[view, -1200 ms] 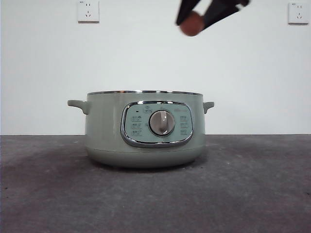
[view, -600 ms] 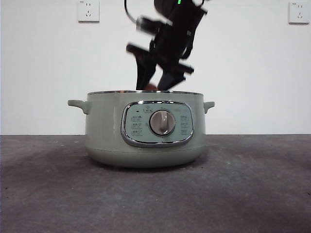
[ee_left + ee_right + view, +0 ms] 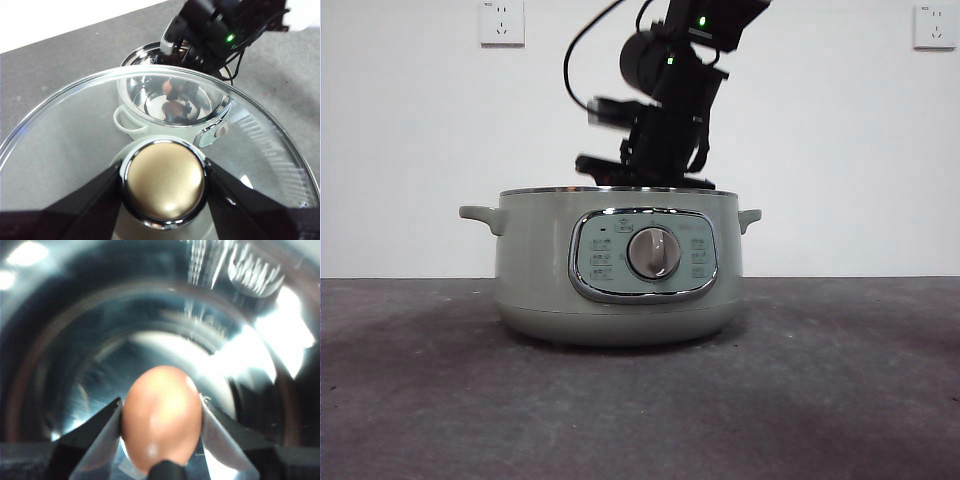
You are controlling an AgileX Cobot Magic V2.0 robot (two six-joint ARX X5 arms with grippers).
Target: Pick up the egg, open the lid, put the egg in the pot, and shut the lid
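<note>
The sage-green pot stands lidless at mid-table. From above, my right arm reaches down into it, so its jaws and the egg are hidden behind the rim in the front view. In the right wrist view my right gripper is shut on the brown-orange egg, deep inside the shiny steel bowl of the pot. My left gripper is shut on the knob of the glass lid. It holds the lid high to the left of the pot, and the egg shows through the glass.
The dark grey table runs wide on both sides of the pot. A white wall behind carries two sockets. The pot's control dial faces the front camera.
My right arm has come down from high above the pot, carrying the egg, until the jaws and egg dropped below the rim. The pot has not moved.
</note>
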